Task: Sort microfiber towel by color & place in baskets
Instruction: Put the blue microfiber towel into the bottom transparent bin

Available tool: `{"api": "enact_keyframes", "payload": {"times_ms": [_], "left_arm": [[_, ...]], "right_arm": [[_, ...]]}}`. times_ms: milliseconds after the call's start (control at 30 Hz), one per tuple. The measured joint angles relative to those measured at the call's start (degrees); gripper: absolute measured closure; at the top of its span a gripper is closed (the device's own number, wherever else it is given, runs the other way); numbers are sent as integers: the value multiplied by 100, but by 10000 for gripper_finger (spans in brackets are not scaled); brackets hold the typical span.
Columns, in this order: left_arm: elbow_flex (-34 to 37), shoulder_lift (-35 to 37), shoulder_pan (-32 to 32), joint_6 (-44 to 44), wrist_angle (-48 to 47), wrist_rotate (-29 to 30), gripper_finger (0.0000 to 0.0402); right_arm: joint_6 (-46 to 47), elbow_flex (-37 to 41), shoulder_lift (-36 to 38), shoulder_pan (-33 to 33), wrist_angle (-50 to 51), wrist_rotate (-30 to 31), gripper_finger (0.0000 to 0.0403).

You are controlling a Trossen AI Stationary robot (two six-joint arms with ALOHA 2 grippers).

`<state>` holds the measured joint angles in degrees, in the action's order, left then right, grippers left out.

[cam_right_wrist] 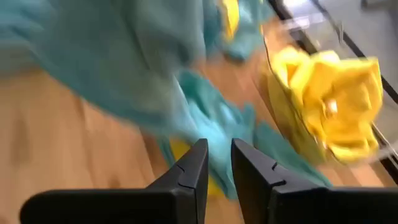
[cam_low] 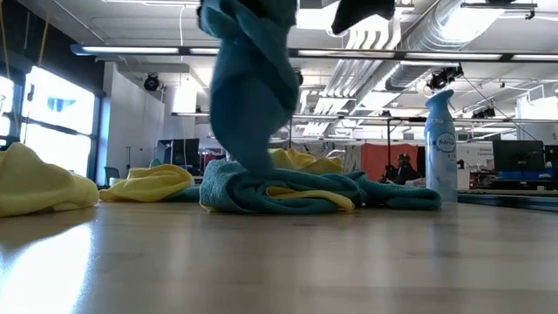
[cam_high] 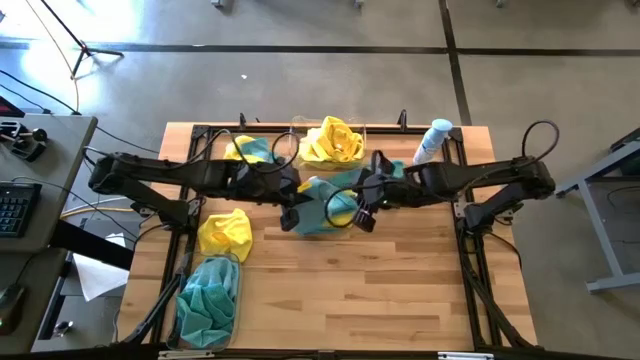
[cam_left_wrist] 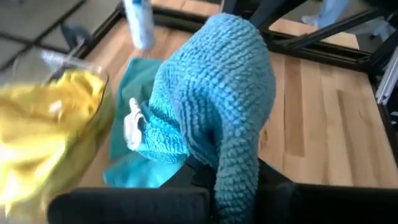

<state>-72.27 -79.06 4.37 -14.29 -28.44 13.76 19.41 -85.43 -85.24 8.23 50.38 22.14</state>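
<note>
My left gripper (cam_high: 291, 217) is over the table's middle, shut on a teal-blue towel (cam_low: 251, 96) that hangs from it. My right gripper (cam_high: 362, 217) is close beside it to the right, raised (cam_low: 362, 13), with a narrow gap between its fingers (cam_right_wrist: 219, 152) and nothing in them. Under both lies a heap of teal and yellow towels (cam_low: 288, 190). A clear basket (cam_high: 297, 130) at the far edge holds yellow towels (cam_high: 333, 140). A second basket (cam_high: 238, 290) at the near left holds teal towels (cam_high: 208, 300). My left gripper holds the teal towel by a bunched upper part (cam_left_wrist: 217, 106) that drapes over the fingers and hides them. It comes from above. The towel hangs below the gripper in several folds, and its lower end (cam_low: 253, 179) hangs free above the table.
A loose yellow towel (cam_high: 225, 232) lies left of the middle, and a yellow and teal pair (cam_high: 250, 150) lies at the far left. A white-and-blue spray bottle (cam_high: 432, 140) stands at the far right. Bare wood stretches along the near half (cam_high: 370, 300).
</note>
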Motion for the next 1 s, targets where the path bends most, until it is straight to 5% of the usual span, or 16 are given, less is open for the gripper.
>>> {"api": "enact_keyframes", "payload": {"times_ms": [200, 467, 700, 1000], "left_arm": [[-103, 548, 405, -1326, -1091, 308, 399], [-1550, 509, 1458, -2882, -3794, 1297, 401], [-2365, 266, 2467, -4426, -5241, 1377, 401], [-2625, -301, 3642, -6631, -5893, 434, 401]], "right_arm": [[-374, 0, -564, -5, 425, 430, 336], [-1340, 0, -1311, -234, -300, -655, 397], [-1789, 160, -1309, -372, -740, -1255, 401], [-1256, 2175, -533, -407, -2188, -2059, 402]]}}
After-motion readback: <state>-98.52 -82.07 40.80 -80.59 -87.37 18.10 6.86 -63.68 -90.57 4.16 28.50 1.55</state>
